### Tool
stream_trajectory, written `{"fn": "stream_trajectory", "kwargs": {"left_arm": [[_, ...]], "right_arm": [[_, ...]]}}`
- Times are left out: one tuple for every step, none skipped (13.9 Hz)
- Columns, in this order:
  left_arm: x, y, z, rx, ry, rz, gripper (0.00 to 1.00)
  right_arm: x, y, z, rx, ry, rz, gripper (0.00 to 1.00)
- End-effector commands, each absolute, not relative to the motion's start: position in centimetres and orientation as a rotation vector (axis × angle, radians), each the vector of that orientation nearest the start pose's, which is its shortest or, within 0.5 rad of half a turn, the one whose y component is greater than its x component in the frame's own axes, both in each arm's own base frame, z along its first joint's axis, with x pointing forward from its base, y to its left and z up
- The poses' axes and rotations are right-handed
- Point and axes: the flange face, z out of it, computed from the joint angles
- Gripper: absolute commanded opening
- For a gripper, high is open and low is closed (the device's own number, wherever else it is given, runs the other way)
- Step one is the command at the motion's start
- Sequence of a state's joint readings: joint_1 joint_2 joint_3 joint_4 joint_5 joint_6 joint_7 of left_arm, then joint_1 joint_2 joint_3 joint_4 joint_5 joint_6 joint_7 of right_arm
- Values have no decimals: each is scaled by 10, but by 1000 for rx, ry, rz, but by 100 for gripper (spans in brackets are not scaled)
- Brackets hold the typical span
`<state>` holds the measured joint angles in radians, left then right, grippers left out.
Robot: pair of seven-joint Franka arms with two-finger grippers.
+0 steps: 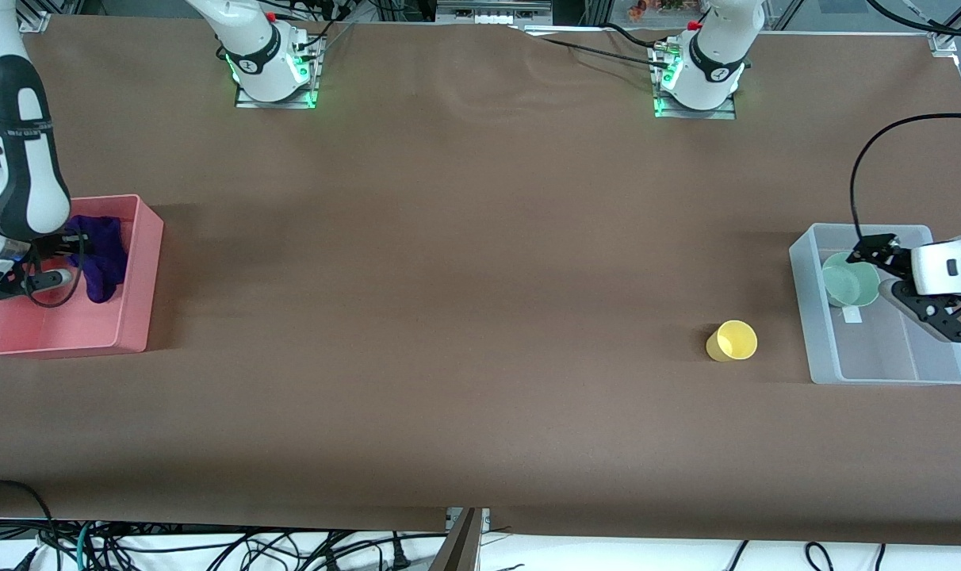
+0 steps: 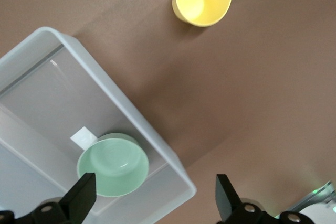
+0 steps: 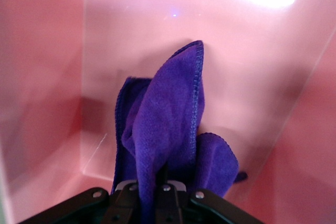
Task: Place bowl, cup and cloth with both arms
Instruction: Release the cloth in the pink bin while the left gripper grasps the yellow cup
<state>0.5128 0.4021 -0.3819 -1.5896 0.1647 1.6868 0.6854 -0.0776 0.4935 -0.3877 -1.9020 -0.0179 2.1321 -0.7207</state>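
the right gripper (image 3: 152,195) pinches the purple cloth (image 1: 104,254) inside the pink bin (image 1: 135,317) at the right arm's end. the left gripper (image 1: 897,274), fingers spread, hangs over the clear bin (image 1: 813,317) holding the mint-green bowl (image 1: 849,284). the yellow cup (image 1: 733,341) stands beside that bin.

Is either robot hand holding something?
The right gripper pinches the cloth by a bunched fold, over the pink bin. The left gripper holds nothing.

White arms (image 1: 21,159), blk joints, blk cables (image 1: 869,166)
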Motion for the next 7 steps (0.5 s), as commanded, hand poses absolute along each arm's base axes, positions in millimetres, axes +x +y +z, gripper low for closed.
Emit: {"fn": "stream_trajectory", "kwargs": {"left_arm": [[635,79,383,-3095,728,459,100],[640,58,380,-3096,654,442,100],[646,47,369,-3105,599,416,100],[651,45,352,-3121,561,401,100],[655,39,335,-3133,548,380,100],[658,36,321,-3141,549,372,100],[659,36,310,-3149,548,378,100]], "right_arm": [[542,-267,229,-3109,-458,472,0],[542,-267,226,-3112,-459,469,0],[541,-267,222,-3107,-448,467,0],[539,-266,217,-3095,-425,465,0],[536,-265,214,-3089,-420,470,0],[535,-265,212,-3087,-419,475,0],[535,-265,211,-3087,-419,477,0]]}}
